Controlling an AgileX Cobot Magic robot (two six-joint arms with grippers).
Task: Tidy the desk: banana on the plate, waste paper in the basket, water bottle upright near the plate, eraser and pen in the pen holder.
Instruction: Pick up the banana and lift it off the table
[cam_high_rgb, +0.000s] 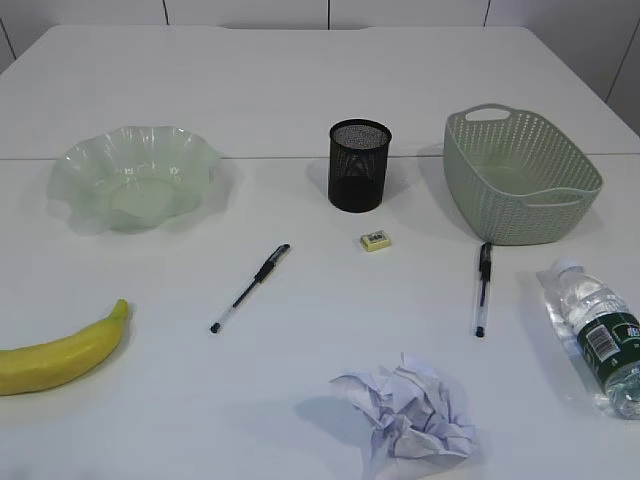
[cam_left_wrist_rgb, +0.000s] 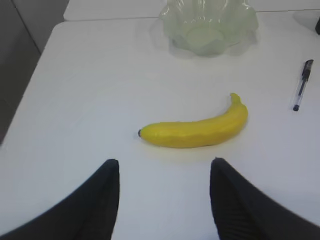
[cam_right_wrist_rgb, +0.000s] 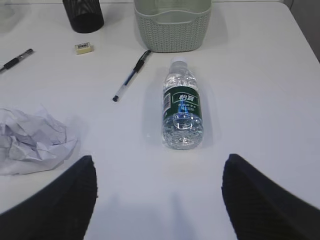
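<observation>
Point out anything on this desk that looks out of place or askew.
The water bottle lies on its side by the right edge, cap on, nothing spilled. A crumpled paper sits loose at the front. Two pens, the eraser and the banana lie scattered, outside the pen holder and plate.

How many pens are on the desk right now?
2. One pen lies left of centre, between the plate and the crumpled paper. The other pen lies just in front of the basket. None seem hidden.
</observation>
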